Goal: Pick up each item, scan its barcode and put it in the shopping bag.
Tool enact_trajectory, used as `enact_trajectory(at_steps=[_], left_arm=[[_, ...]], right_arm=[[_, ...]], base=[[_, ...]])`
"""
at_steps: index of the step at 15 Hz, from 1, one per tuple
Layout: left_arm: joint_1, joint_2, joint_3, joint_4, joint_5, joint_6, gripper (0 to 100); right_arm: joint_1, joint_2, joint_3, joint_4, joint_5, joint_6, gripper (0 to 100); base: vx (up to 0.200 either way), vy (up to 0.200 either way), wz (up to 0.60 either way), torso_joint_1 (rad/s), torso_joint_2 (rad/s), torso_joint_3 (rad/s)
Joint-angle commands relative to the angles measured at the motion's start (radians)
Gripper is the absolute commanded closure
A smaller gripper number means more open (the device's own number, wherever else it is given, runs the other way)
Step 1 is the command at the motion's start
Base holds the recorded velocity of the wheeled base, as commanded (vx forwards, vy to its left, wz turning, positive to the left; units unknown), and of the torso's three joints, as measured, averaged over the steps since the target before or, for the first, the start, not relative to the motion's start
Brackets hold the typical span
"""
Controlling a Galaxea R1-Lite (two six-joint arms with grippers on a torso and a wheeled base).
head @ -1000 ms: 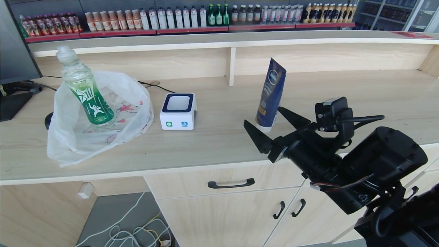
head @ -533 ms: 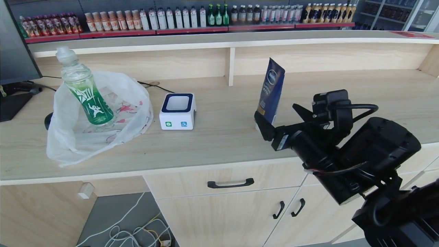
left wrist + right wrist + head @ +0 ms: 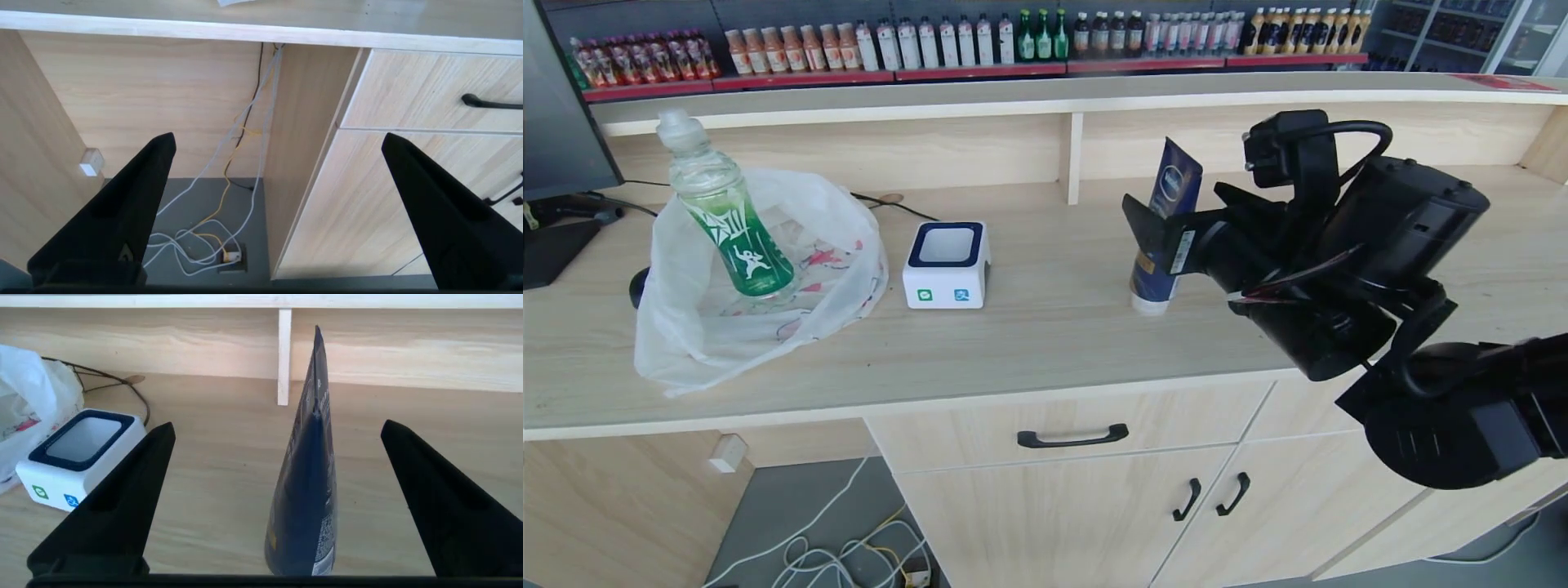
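1. The wooden counter (image 3: 1045, 343) carries all of it: bag at my left, scanner in the middle, tube towards my right
2. The white shopping bag (image 3: 678, 351) lies slumped open, and a green drink bottle (image 3: 727, 220) stands leaning inside it, so I judge that item finished
3. My right gripper (image 3: 1176, 204) sits level with the tube's upper half, jaws wide apart with one on each side of it; I see neither touching it
4. My left gripper (image 3: 278, 139) hangs low in front of the cabinet under the counter edge, jaws apart and holding nothing, so it plays no part in this grasp
5. The dark blue tube (image 3: 306, 482) stands on its white cap, slightly tilted, well apart from the scanner. I take the step in hand to be the grasp. The tube is tall on a small foot, so one pad arriving first could tip it; I should centre it between my jaws so both meet it together. Its crimped top shows edge-on to my wrist, so the flat faces look towards my pads, which suits me. I would take hold lower, where the body is fuller, and close gently, since a soft tube will squash
6. The scanner (image 3: 947, 265) is a small white box whose blue-rimmed window faces up. I cannot tell where the barcode sits, so my hold should leave most of the print uncovered
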Motion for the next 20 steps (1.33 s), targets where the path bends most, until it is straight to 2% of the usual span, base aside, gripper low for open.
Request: enact_trajectory(at_steps=[1,13,20], left_arm=[[0.000,0.000,0.000,0.000,0.000,0.000,0],[0.000,0.000,0.000,0.000,0.000,0.000,0],[0.000,0.000,0.000,0.000,0.000,0.000,0]], right_arm=[[-0.014,0.016,-0.015,0.000,0.000,0.000,0],[-0.102,0.123,-0.074,0.000,-0.003,-0.003,0],[-0.102,0.160,-0.075,0.000,0.013,-0.005,0]], base=[[0.000,0.000,0.00,0.000,0.00,0.000],[0.000,0.000,0.00,0.000,0.00,0.000],[0.000,0.000,0.00,0.000,0.00,0.000]])
